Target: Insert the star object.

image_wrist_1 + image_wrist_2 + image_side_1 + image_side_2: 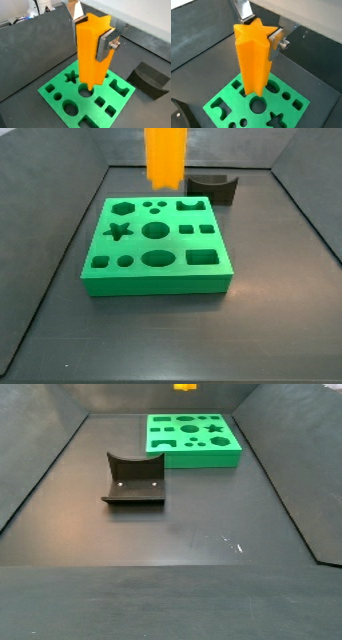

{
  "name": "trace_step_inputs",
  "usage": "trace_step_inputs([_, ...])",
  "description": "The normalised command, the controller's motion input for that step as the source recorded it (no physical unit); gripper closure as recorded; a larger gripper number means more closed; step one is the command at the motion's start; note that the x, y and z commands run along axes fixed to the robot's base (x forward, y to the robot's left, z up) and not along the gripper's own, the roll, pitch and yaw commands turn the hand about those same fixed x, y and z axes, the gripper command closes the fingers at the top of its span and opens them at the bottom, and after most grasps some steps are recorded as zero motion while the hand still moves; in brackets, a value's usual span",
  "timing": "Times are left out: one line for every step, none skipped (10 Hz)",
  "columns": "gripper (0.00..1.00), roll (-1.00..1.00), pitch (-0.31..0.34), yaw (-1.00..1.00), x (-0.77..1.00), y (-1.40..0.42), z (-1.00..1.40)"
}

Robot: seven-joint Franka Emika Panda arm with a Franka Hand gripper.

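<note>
We see a dark grey matte floor [174, 534] enclosed by low dark walls [54, 248], lit evenly from above.

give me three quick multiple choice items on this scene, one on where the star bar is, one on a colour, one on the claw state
1. Where is the star object?
A. lying on the floor
B. held upright above the green block
C. fully seated in its hole

2. What colour is the block with shaped holes?
A. green
B. blue
C. red

3. What state is the claw in?
A. open and empty
B. shut on the notched block
C. shut on the star object

Answers: 1 B, a side view shows it hanging above the block; 2 A, all views show green; 3 C, silver fingers clamp the bar in both wrist views.
</note>
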Motion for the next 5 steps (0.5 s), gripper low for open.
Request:
trace_step_inputs([1.00,0.00,0.013,-0.04,0.07,0.00,0.00])
trace_step_inputs([1.00,0.01,0.000,0.00,-0.09,0.07,-0.04])
trace_step_inputs([1.00,-0.05,-0.034,-0.27,-0.72,0.20,-0.48])
trace_step_inputs([1.00,-0.17,-0.043,-0.32,-0.93,0.24,-0.69])
trace_step_inputs([1.00,-0.22,-0.067,-0.28,-0.96,0.20,-0.79])
